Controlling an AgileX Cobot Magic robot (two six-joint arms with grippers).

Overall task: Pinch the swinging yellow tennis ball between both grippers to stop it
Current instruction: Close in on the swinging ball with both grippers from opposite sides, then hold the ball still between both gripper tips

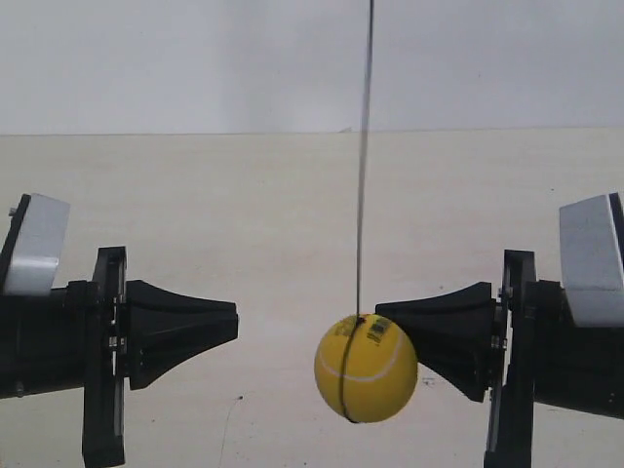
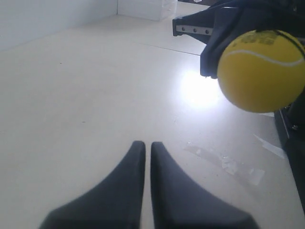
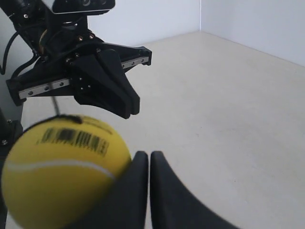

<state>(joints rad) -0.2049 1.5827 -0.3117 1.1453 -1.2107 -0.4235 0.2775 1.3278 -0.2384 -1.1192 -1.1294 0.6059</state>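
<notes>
The yellow tennis ball (image 1: 366, 368) hangs on a thin black string (image 1: 364, 146), with its barcode facing up. It rests against the side of my right gripper (image 1: 378, 312), the arm at the exterior view's right. In the right wrist view the ball (image 3: 62, 171) touches the outer side of one jaw of that gripper (image 3: 144, 153), which is shut with nothing between its jaws. My left gripper (image 1: 236, 327) is at the exterior view's left, shut and well apart from the ball. In the left wrist view, its tips (image 2: 144, 143) point toward the distant ball (image 2: 262, 71).
A beige tabletop (image 1: 273, 214) runs back to a white wall (image 1: 195, 58). Scraps of clear tape (image 2: 228, 162) lie on the table beside a bright glare patch (image 2: 200, 90). Each wrist view shows the opposite gripper (image 3: 105, 81) facing it.
</notes>
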